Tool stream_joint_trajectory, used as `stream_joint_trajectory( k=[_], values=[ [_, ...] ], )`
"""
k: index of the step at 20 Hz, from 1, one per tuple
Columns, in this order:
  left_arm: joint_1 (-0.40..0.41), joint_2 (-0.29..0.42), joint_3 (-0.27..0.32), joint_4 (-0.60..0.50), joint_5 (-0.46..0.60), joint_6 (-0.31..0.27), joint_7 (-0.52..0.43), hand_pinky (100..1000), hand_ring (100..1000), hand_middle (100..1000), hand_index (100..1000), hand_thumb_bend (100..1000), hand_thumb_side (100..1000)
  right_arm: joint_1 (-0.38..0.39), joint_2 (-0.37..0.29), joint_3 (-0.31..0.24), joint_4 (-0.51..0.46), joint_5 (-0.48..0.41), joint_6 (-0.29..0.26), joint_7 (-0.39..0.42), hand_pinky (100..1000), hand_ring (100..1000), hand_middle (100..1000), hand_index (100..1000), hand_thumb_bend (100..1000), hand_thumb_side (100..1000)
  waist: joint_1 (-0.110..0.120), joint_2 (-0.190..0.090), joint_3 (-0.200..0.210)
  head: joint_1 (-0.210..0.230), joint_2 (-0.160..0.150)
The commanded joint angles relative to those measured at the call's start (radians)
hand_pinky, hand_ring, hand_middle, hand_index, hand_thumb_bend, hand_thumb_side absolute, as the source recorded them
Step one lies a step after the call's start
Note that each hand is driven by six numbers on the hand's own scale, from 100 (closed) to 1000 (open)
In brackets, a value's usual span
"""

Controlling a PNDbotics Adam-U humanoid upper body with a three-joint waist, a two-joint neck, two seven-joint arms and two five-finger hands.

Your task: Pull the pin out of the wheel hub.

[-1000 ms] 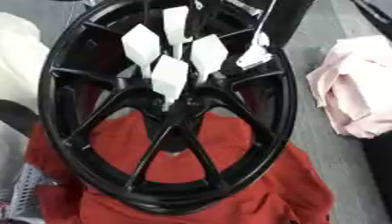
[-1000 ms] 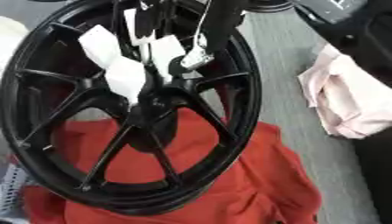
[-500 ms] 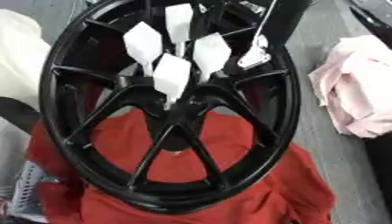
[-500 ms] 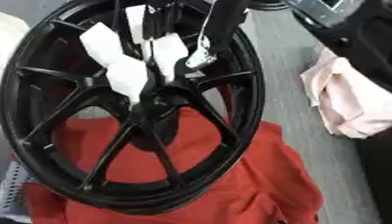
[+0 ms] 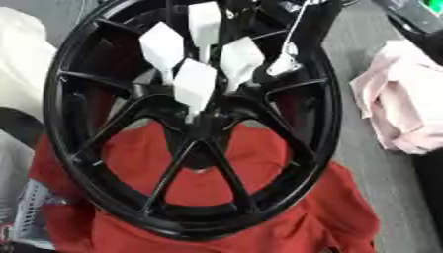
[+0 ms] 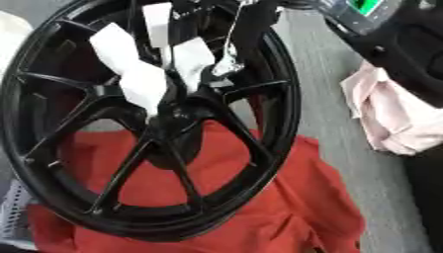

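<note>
A black multi-spoke wheel (image 5: 65, 123) lies tilted on a red cloth (image 5: 225, 163). Its hub (image 5: 207, 129) sits at the middle of the spokes. My right hand (image 5: 229, 57), black, comes down from the top edge over the upper half of the wheel. Its fingers are spread and fairly straight. The thumb (image 5: 282, 65) stands apart to the right near the rim. I cannot make out the pin under the lowest fingertip. My left hand shows in neither view.
A pink cloth (image 5: 402, 106) lies on the grey floor to the right. A white bundle (image 5: 22, 54) is at the left edge, with a light basket corner (image 5: 30, 217) at the lower left. A dark device with a green screen (image 6: 368, 7) is at the upper right.
My right hand has come down a little. The wheel and cloths keep their places.
</note>
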Motion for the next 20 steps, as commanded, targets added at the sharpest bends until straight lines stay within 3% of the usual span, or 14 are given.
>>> stream_joint_trajectory(
  k=[1,9,16,20],
  values=[
    [-0.010,0.011,0.003,-0.014,0.000,-0.001,-0.004,791,729,692,873,115,872,-0.008,-0.006,-0.011,0.016,0.008,-0.004,0.001,829,811,694,790,352,225,0.003,-0.015,0.003,-0.004,-0.006],
    [-0.011,0.009,0.004,-0.014,0.000,-0.002,-0.005,791,729,691,872,115,872,-0.004,0.007,-0.012,0.036,0.019,-0.009,0.001,806,768,617,735,323,202,0.002,-0.013,0.007,-0.003,-0.008],
    [-0.010,0.008,0.005,-0.013,0.000,-0.002,-0.005,792,730,689,872,116,872,-0.007,0.016,-0.022,0.046,-0.010,0.019,-0.026,769,721,504,615,149,259,0.002,-0.013,0.007,-0.003,-0.005],
    [-0.009,0.008,0.007,-0.012,-0.001,-0.001,-0.005,792,730,689,872,116,871,-0.008,0.017,-0.026,0.049,-0.043,0.039,-0.039,743,681,454,557,100,217,0.003,-0.015,0.005,-0.003,-0.004]
  ],
)
